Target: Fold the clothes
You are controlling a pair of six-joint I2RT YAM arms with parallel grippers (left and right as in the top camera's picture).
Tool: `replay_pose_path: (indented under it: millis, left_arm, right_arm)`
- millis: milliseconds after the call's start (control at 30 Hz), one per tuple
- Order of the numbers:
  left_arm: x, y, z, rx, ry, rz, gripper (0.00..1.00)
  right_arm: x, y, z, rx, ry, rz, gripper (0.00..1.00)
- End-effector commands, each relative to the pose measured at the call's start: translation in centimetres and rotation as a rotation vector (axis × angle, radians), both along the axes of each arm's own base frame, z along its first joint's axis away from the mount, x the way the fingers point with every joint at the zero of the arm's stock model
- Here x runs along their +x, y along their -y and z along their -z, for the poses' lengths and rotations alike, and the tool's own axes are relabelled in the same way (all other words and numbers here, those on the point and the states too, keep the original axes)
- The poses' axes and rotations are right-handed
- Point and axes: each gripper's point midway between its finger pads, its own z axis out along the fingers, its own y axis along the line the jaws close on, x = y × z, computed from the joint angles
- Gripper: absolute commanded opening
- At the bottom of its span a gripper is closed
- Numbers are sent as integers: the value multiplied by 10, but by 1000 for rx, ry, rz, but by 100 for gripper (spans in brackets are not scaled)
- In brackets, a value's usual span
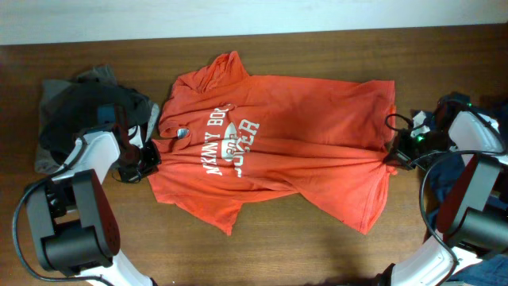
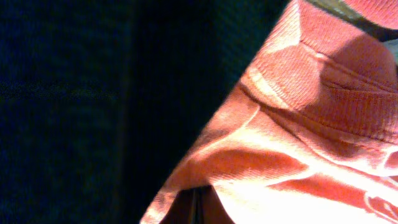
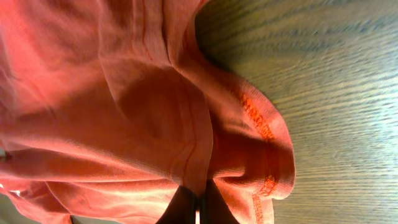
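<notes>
L gripper (image 1: 148, 158) low at collar of orange-red cloth T-shirt (image 1: 309, 119), clenched on it; R gripper (image 1: 391, 156) at hem, likewise clenched.

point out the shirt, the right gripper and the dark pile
shirt (image 1: 317, 111): overhead view, plain cloth right of the lettering
right gripper (image 1: 391, 156): overhead view, fingertips pinching the shirt's edge
dark pile (image 1: 79, 107): overhead view, black cloth on top

Bare table (image 1: 278, 258) near edge; clothes pile (image 1: 83, 111) crowds left
</notes>
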Motion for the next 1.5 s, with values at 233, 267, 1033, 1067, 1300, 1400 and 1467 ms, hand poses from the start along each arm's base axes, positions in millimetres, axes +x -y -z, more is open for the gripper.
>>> replay_pose_path:
  millis: [233, 267, 1033, 1067, 1300, 1400, 1467]
  left_arm:
    - [2, -15, 3, 80, -10, 15, 1]
    - [1, -16, 3, 86, -11, 14, 1]
    - [2, -16, 3, 85, -10, 15, 1]
    - [2, -16, 3, 85, -10, 15, 1]
    - [1, -16, 3, 86, -11, 15, 1]
    - [1, -16, 3, 86, -11, 15, 1]
    - [2, -16, 3, 86, -10, 15, 1]
  right_arm:
    - [41, 53, -36, -82, 185, 81, 6]
    - [41, 52, -37, -75, 185, 81, 9]
    - [-8, -29, 18, 26, 25, -109, 4]
    - [-6, -28, 13, 30, 29, -120, 4]
    - [23, 21, -61, -111, 80, -93, 4]
    - [37, 60, -81, -185, 143, 7, 4]
    - [38, 62, -80, -183, 143, 15, 4]
